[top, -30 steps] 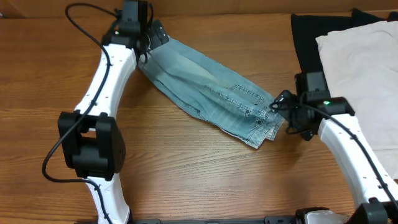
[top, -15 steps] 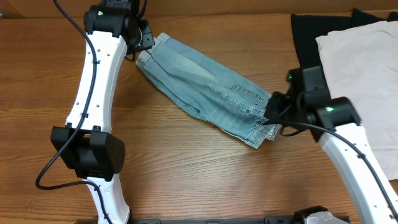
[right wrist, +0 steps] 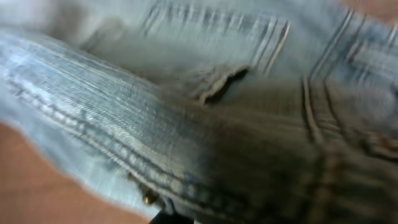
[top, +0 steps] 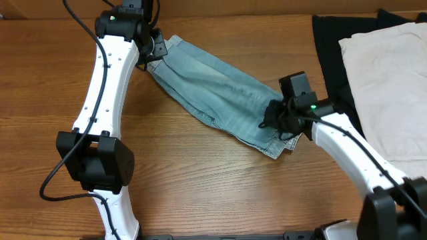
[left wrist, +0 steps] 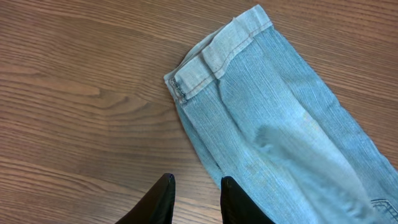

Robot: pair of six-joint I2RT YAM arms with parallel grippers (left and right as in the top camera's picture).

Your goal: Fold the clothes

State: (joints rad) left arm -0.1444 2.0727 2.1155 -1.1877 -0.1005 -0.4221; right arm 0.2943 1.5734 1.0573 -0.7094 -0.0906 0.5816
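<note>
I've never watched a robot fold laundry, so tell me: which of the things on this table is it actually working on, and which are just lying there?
In the job:
- denim shorts
- left gripper, at the leg-hem end
- right gripper, at the waistband end

Just lying about:
- cream-white garment
- black garment, partly under it

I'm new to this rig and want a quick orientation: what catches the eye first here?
A pair of faded light-blue denim shorts lies diagonally across the brown wooden table, with the left hand at its far cuffed end and the right hand shut on its near waistband end. At the right edge, a cream-white garment lies over a black garment.
</note>
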